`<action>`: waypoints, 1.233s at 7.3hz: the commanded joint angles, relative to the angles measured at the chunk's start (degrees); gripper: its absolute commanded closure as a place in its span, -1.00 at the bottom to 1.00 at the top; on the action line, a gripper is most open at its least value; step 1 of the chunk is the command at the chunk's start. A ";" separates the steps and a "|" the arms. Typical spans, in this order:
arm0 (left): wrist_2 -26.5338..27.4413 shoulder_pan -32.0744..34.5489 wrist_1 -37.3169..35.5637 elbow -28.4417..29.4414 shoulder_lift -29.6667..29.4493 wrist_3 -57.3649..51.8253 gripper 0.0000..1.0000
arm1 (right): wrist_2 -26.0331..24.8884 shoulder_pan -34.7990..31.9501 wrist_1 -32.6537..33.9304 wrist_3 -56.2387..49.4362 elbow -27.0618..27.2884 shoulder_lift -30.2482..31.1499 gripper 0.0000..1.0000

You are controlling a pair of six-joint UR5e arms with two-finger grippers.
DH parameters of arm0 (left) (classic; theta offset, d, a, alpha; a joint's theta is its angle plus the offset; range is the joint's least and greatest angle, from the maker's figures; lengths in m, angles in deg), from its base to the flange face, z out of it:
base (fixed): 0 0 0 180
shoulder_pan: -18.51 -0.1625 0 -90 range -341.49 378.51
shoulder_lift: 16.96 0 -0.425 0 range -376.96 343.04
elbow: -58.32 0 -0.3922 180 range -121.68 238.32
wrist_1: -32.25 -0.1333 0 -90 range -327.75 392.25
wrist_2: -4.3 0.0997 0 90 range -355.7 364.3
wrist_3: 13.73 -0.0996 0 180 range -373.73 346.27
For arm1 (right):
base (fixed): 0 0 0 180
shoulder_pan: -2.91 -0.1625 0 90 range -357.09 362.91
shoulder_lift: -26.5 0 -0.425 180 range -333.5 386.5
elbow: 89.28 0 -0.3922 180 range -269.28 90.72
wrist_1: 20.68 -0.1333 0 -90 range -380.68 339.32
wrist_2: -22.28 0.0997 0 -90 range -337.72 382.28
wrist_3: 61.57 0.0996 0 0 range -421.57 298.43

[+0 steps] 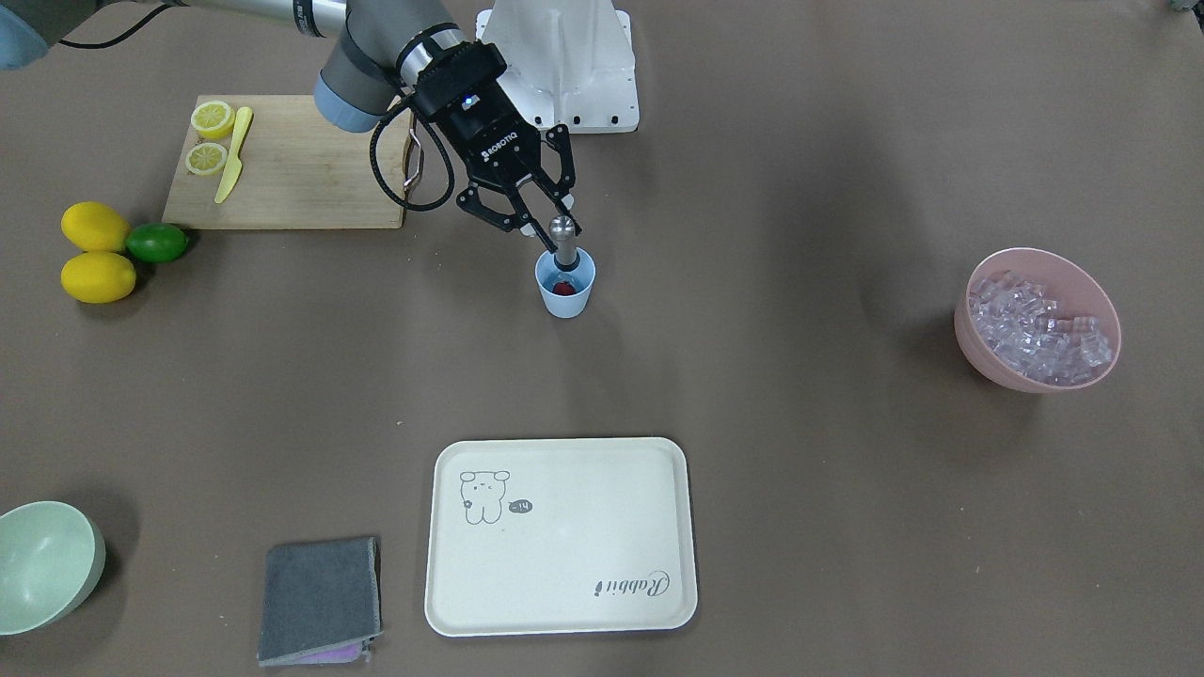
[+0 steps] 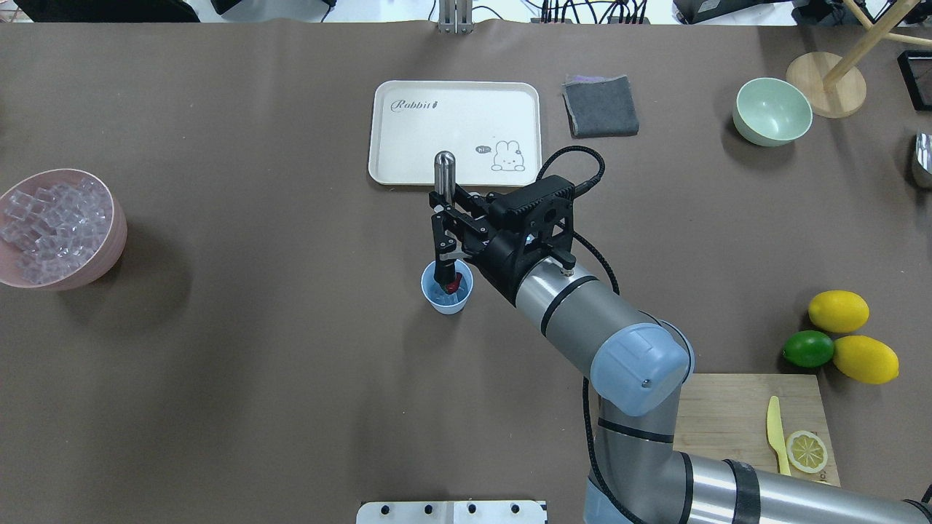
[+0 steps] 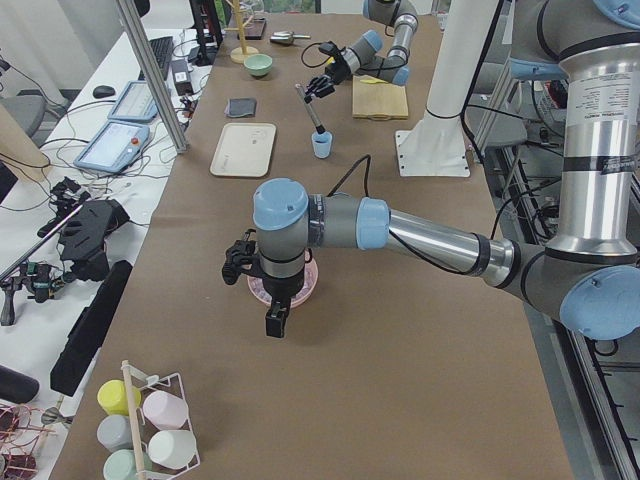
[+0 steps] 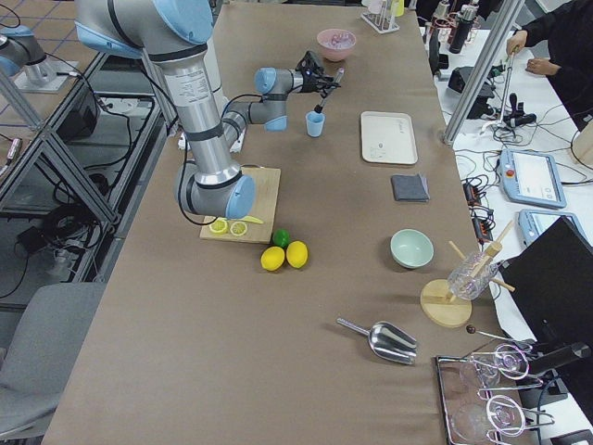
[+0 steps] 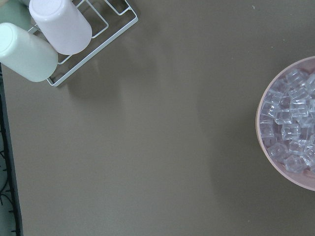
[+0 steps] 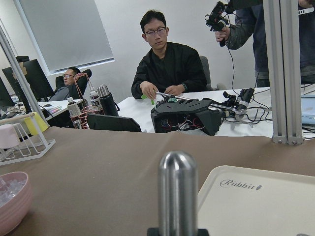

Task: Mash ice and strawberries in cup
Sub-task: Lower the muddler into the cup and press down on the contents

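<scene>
The right pincer [image 2: 442, 233] is closed on the shaft of a steel muddler with a rounded top [image 2: 445, 171], gripping partway down so the polished end stands clear above the fingers. The muddler leans a little, and its lower end is inside the small light blue plastic cup [image 2: 448, 298]. The cup stands upright on the brown worktop [image 2: 255, 364], near its middle, between the robot's base and a cream rectangular tray with a rabbit drawing [image 2: 408, 156].

Low in the cup, just below the tool's tip, lies the small red strawberry [image 2: 454, 285]. It reads as one red lump, so I judge the mashing has barely begun. Whether any ice is in the cup I cannot tell, as its inside shows only pale blue around the berry. What seems left is to press and grind the tool until the contents are crushed.

The clear ice cubes [image 2: 47, 222] are heaped in a large pink bowl [image 2: 109, 251], well apart from the cup at the worktop's end. The left pincer [image 3: 274, 318] hangs close by that bowl, and I cannot tell whether it is open or closed.
</scene>
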 commanded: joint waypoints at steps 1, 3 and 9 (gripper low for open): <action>0.00 0.15 0.00 -0.45 0.35 -0.06 -0.95 | -1.69 0.22 0.07 -0.32 -0.97 -0.24 1.00; 0.00 0.15 0.09 -0.37 0.35 0.02 -0.95 | -1.70 0.57 0.07 -0.23 -2.38 -0.34 1.00; 0.00 0.24 0.09 -0.45 0.35 -0.06 -0.95 | -1.70 1.28 0.24 -0.23 -3.97 -0.60 1.00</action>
